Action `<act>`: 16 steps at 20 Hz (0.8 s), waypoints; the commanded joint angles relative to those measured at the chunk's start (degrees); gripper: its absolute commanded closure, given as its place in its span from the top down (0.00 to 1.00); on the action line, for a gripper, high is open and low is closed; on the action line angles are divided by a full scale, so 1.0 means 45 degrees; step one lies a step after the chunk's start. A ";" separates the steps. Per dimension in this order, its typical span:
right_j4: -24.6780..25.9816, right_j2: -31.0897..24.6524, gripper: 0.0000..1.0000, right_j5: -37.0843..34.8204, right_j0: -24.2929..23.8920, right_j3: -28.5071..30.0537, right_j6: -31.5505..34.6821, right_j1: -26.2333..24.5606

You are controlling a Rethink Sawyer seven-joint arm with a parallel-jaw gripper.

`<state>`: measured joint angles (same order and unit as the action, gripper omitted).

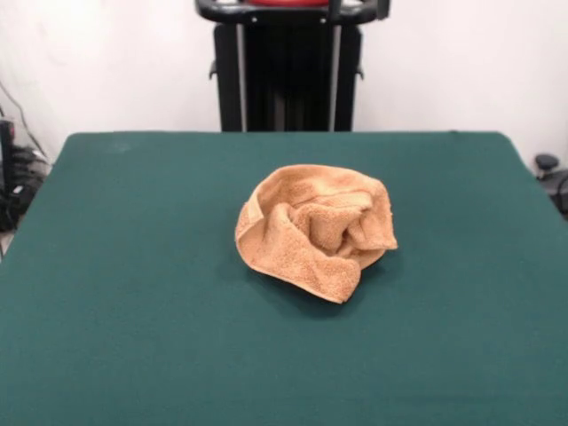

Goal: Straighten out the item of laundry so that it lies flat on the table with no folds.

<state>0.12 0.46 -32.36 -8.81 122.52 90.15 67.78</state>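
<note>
Front view. An orange-tan terry towel (315, 231) lies crumpled in a rounded heap near the middle of the dark green tabletop (115, 266), well apart from every edge. At the heap's left side a woven border band curves up along the rim; the centre is a knot of deep folds; at the right a thin flap juts out, and a loose rounded corner hangs toward the camera at the lower right. The cloth looks soft, light and limp, likely to drape and drag on the felt rather than slide freely. That lower corner or the left border edge seems the best place to take hold. Only the robot's black pedestal (288, 80) and a sliver of the red pincer body show, at the top; the jaws are out of sight, so their state cannot be told.
</note>
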 commanded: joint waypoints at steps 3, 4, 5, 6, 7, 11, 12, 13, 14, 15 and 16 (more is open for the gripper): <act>0.0875 -0.1003 1.00 0.1975 -0.0360 -0.0070 0.1017 -0.2738; 0.0864 -0.1016 1.00 0.2151 -0.0428 -0.0012 0.1071 -0.3011; 0.0907 -0.1110 1.00 0.2558 -0.0536 0.0065 0.1021 -0.3218; 0.0899 -0.1153 1.00 0.2758 -0.0579 0.0125 0.1044 -0.3331; 0.0944 -0.1119 1.00 0.3055 -0.0561 0.0115 0.1153 -0.3539; 0.1161 -0.1130 1.00 0.4054 -0.0587 0.0012 0.1345 -0.4172; 0.1231 -0.1105 1.00 0.4275 -0.0563 -0.0049 0.1395 -0.4319; 0.1288 -0.1048 1.00 0.4583 -0.0513 -0.0127 0.1502 -0.4550; 0.1348 -0.0989 1.00 0.4977 -0.0469 -0.0172 0.1608 -0.4804; 0.1364 -0.0949 1.00 0.5332 -0.0408 -0.0260 0.1730 -0.5099; 0.1390 -0.0867 1.00 0.5615 -0.0305 -0.0363 0.1822 -0.5325</act>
<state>3.87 0.28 -14.13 -11.77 121.68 90.15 51.96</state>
